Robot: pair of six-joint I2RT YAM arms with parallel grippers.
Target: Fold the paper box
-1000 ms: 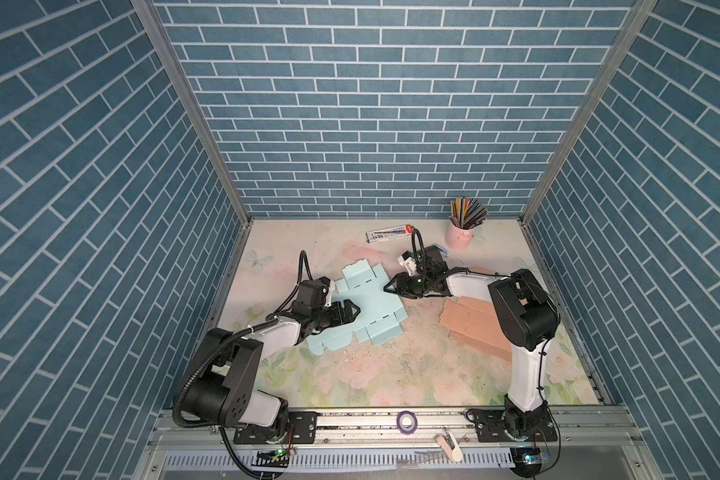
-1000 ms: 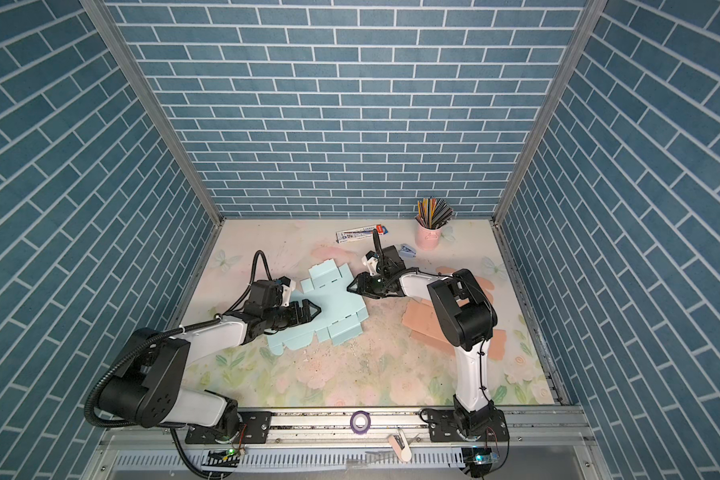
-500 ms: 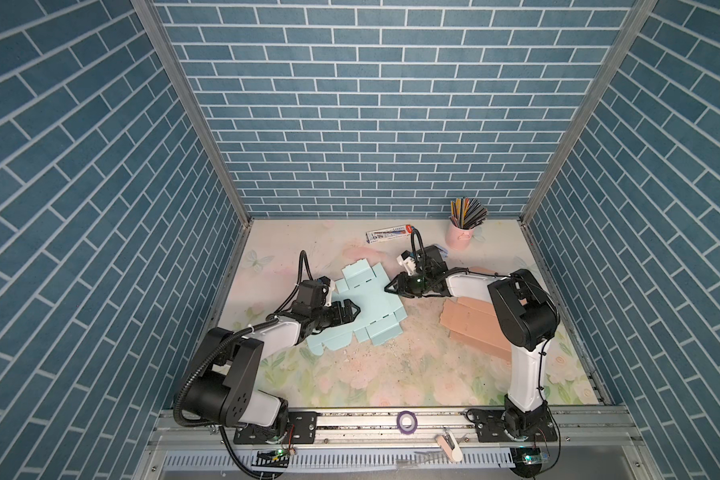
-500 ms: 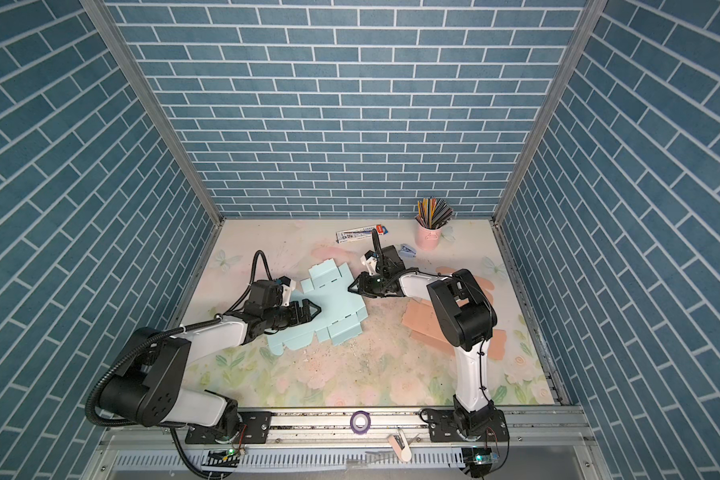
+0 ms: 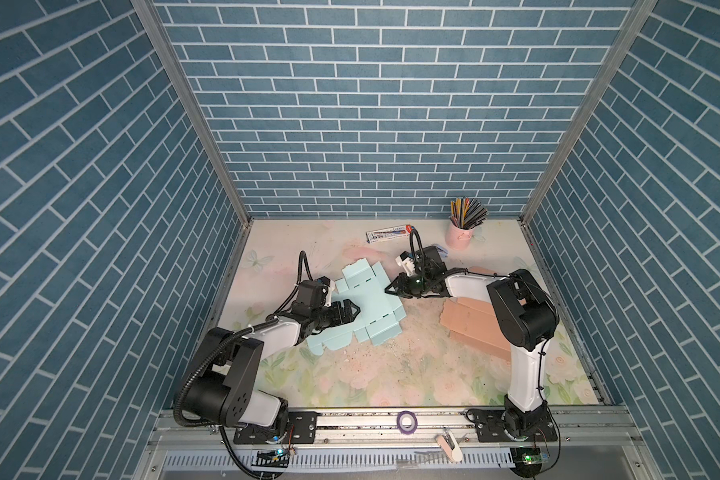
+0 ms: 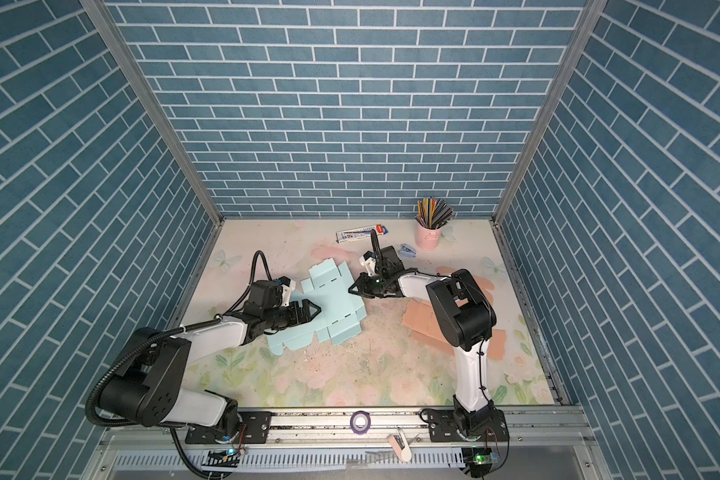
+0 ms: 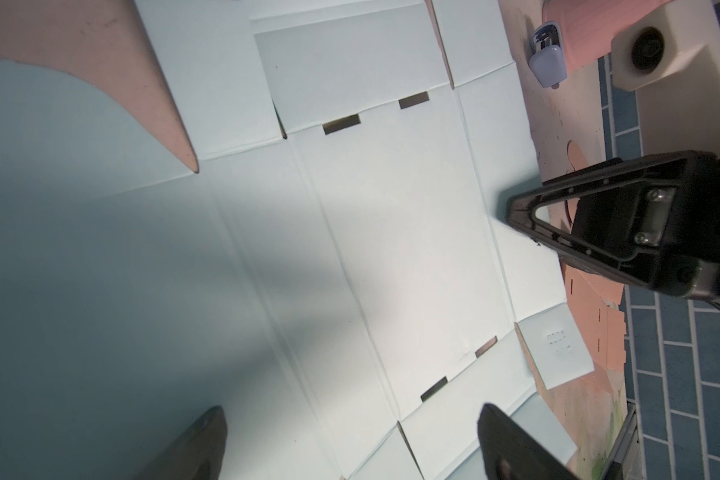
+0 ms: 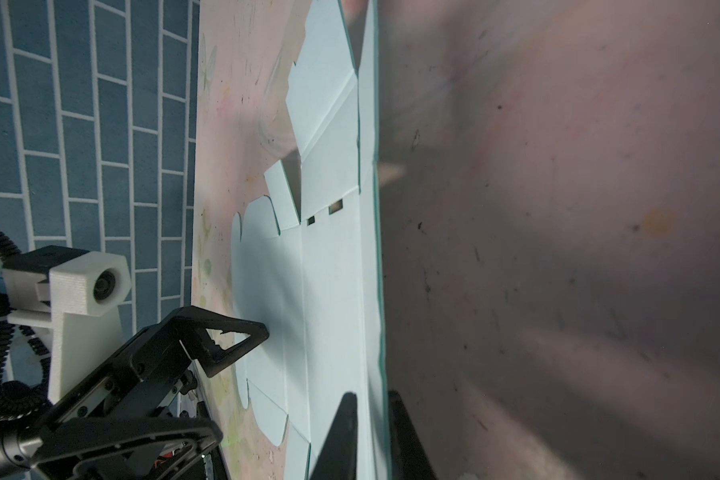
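Observation:
The paper box (image 5: 368,305) (image 6: 333,305) is a light blue sheet, unfolded and flat on the mat in both top views. My left gripper (image 5: 353,310) (image 6: 316,311) hovers open over its left half; in the left wrist view its fingers (image 7: 208,436) stand wide apart above the sheet (image 7: 391,228). My right gripper (image 5: 388,290) (image 6: 351,289) is at the sheet's right edge. In the right wrist view this gripper (image 8: 371,401) has one finger (image 8: 344,424) on top of the edge flap (image 8: 329,270) and the other beneath it, pinching the flap.
A flat pink cardboard sheet (image 5: 466,328) lies under the right arm. At the back stand a pink cup of pencils (image 5: 458,235), a long white tube (image 5: 389,234) and a small blue stapler (image 5: 442,250). A purple tape roll (image 5: 406,422) sits on the front rail.
My right gripper's jaws have closed onto the sheet's right edge. Both arms and the sheet have hardly moved.

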